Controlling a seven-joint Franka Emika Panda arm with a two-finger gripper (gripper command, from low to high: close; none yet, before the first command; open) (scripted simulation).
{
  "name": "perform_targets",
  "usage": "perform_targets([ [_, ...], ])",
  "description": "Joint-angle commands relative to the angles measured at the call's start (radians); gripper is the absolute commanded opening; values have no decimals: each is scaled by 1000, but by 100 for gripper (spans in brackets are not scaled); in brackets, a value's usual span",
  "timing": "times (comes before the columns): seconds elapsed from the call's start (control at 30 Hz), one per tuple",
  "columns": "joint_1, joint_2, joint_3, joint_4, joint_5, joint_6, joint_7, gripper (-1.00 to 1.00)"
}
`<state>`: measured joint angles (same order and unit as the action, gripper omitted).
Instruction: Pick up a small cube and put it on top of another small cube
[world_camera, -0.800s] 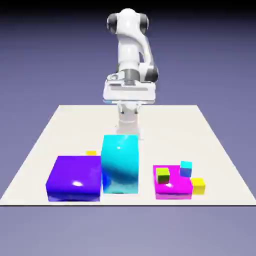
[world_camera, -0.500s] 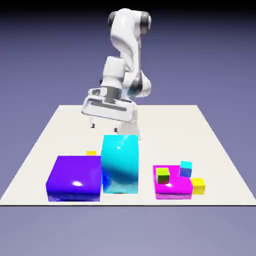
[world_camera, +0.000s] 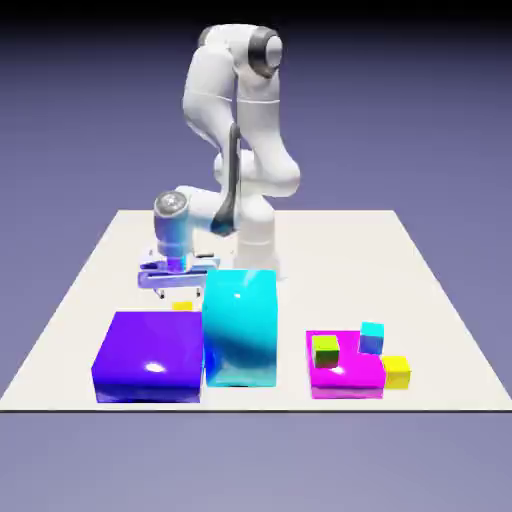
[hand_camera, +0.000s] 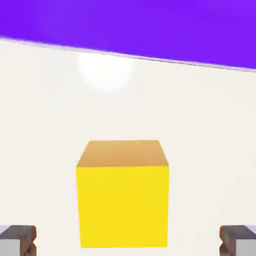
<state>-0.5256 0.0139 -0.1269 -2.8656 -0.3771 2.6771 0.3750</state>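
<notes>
The small cube (world_camera: 182, 306), tiny and orange-yellow, rests on the table just behind the big purple block (world_camera: 150, 355). My gripper (world_camera: 181, 293) hangs low right above it, jaws open and apart from it. In the hand view the small cube (hand_camera: 122, 195) fills the lower middle, between my two grey fingertips (hand_camera: 17, 240) at the bottom corners. Neither tip touches it, and my gripper (hand_camera: 128, 246) holds nothing. The purple block (hand_camera: 130, 25) spans the top of that view.
A tall cyan block (world_camera: 240, 325) stands right beside my hand. At the exterior view's right a flat magenta block (world_camera: 350, 378) carries an olive-green small cube (world_camera: 326, 350). A small cyan cube (world_camera: 372, 337) and a lemon-yellow small cube (world_camera: 397, 371) sit by it.
The arm has swung toward the exterior view's left and dropped from high over the table to just above the orange-yellow small cube. The jaws stay open. No block has moved.
</notes>
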Motion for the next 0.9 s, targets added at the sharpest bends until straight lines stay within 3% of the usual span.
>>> perform_targets([
  [0.0, 19, 36, -13, 3, -19, 33, 15, 0],
  [0.17, 46, 204, -75, 19, -108, 184, 83, 0],
  [0.2, 46, 204, -75, 19, -108, 184, 84, -100],
  [0.53, 1, -72, 27, -7, 38, -65, -30, -100],
  [0.73, -58, -26, -68, 199, 199, -6, 162, -100],
  [0.87, 70, 16, 4, 343, 262, -88, 172, -100],
])
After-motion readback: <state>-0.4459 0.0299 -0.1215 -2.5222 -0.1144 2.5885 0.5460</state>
